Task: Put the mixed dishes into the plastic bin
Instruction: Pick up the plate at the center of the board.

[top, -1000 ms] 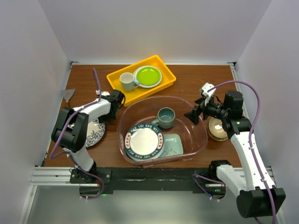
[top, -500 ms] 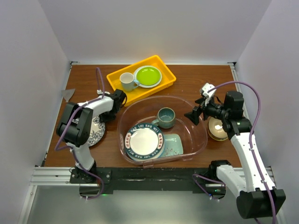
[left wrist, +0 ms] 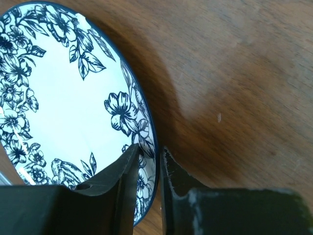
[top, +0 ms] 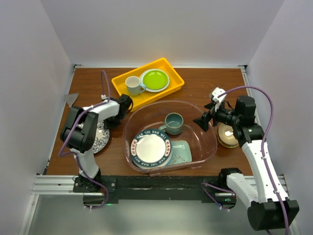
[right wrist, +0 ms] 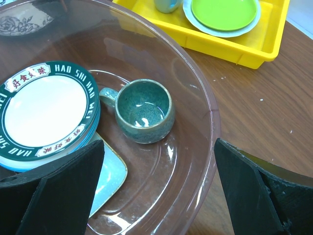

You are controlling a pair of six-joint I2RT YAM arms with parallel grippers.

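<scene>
The plastic bin (top: pixel 208 147) holds the white plate with red-and-green motifs (top: pixel 150 148), the mint-green tray (top: pixel 183 152) and the dark teal mug (top: pixel 173 123). The blue-floral plate (top: pixel 101 139) lies flat on the table left of the bin. My left gripper (top: pixel 113 120) is shut on its far right rim; in the left wrist view the fingers (left wrist: pixel 124 181) pinch the rim of the plate (left wrist: pixel 63 98). My right gripper (top: pixel 203 121) is open and empty over the bin's right side, to the right of the mug (right wrist: pixel 144 110). A tan bowl (top: pixel 227 134) sits right of the bin. The red-patterned bowl is out of view.
A yellow tray (top: pixel 168 68) at the back holds a white mug (top: pixel 132 85) and a lime-green plate (top: pixel 155 79). A small grey spatula (top: pixel 72 99) lies at the table's left edge. White walls stand close on both sides.
My left arm's elbow has shifted slightly right and forward while its gripper stays at the blue-floral plate's rim. The right arm has not moved.
</scene>
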